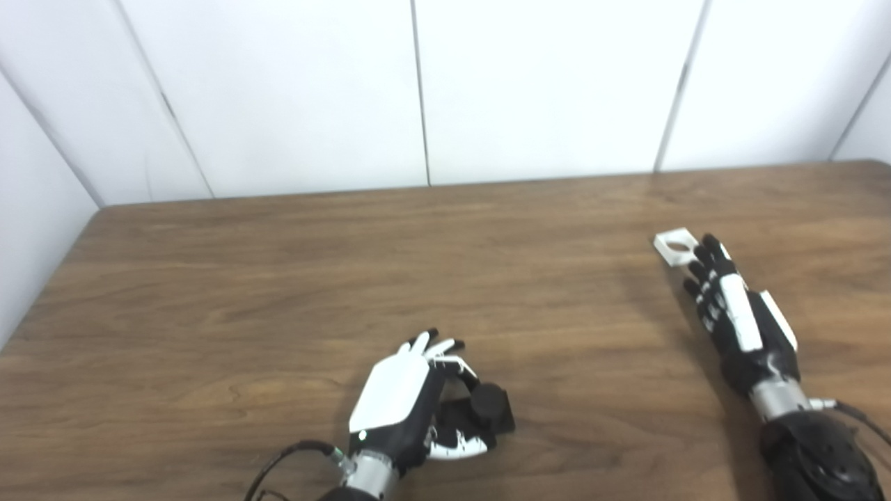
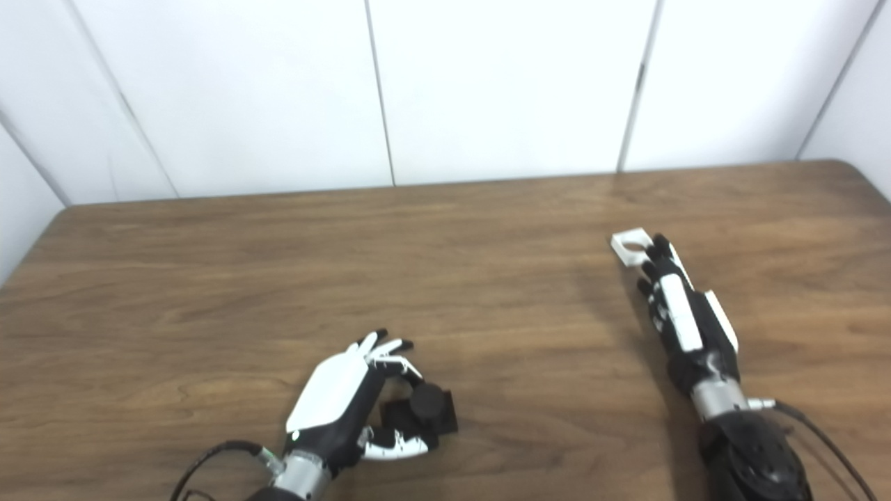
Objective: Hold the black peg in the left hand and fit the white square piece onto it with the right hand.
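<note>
The black peg [image 1: 489, 403], a round post on a square black base, rests on the wooden table near the front middle. My left hand [image 1: 407, 403] is beside it on its left. Its thumb [image 1: 456, 447] and one curled finger close on the peg, and the other fingers stick out forward. The white square piece [image 1: 674, 247] with a round hole lies flat on the table at the right. My right hand [image 1: 731, 306] lies stretched out just in front of it, fingers straight. Its fingertips [image 1: 706, 254] touch the piece's near edge without holding it.
The wooden table [image 1: 348, 278] runs back to white wall panels. Its left edge [image 1: 49, 278] slants along the left side. A black cable [image 1: 278, 463] trails from my left wrist at the front edge.
</note>
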Action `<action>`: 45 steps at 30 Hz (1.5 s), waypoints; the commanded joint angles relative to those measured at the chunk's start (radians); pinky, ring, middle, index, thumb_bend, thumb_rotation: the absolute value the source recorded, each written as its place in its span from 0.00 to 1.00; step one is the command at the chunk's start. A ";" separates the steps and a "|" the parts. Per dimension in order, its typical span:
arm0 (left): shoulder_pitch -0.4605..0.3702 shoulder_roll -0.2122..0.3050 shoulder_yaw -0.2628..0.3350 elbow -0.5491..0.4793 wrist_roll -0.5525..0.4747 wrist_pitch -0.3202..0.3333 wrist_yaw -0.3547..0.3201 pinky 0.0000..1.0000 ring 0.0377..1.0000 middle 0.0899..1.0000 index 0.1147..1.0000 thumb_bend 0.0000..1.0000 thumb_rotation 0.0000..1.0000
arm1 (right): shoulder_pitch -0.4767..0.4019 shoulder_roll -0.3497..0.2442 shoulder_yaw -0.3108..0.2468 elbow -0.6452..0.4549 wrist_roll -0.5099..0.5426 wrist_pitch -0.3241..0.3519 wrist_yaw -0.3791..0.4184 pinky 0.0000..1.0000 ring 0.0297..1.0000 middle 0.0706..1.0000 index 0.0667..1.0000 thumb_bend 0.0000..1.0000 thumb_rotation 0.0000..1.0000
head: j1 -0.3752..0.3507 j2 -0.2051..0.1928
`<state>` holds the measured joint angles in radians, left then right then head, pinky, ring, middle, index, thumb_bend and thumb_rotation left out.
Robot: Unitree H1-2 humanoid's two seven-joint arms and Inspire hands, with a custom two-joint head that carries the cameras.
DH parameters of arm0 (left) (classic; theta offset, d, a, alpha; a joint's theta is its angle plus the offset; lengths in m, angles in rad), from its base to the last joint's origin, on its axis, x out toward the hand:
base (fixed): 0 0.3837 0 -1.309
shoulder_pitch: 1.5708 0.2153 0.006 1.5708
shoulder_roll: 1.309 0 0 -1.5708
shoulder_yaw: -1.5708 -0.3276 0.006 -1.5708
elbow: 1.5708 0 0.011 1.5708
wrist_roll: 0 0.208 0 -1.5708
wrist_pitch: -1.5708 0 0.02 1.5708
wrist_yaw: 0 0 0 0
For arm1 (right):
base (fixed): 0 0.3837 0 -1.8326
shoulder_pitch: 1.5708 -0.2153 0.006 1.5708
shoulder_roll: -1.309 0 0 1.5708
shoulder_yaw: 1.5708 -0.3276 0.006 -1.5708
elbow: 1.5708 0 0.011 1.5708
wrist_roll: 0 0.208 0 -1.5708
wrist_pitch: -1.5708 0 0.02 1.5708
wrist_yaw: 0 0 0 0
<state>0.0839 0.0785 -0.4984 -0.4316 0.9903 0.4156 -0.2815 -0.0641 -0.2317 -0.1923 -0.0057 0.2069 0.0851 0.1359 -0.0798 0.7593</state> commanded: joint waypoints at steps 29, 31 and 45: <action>0.039 0.028 0.015 0.024 0.001 -0.028 -0.020 0.99 1.00 0.88 0.42 0.51 0.08 | -0.143 -0.208 0.094 0.018 -0.434 0.058 -0.079 0.99 0.99 0.97 0.92 0.71 0.42 | -0.179 -0.055; 0.041 0.030 0.017 0.024 0.002 -0.033 -0.021 0.99 1.00 0.88 0.42 0.51 0.08 | -0.156 -0.208 0.094 0.028 -0.447 0.059 -0.085 1.00 0.98 0.96 0.91 0.73 0.40 | -0.184 -0.059; 0.050 0.020 0.020 0.031 0.006 -0.046 -0.010 0.97 1.00 0.88 0.42 0.52 0.07 | -0.248 -0.311 0.154 0.143 -0.557 0.014 -0.071 1.00 1.00 0.96 0.82 0.76 0.36 | -0.153 -0.061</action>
<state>0.0976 0.0862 -0.4717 -0.4298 0.9784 0.3718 -0.2746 -0.2671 -0.5111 -0.0376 0.1455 -0.3325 0.1327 0.0759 -0.2332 0.6980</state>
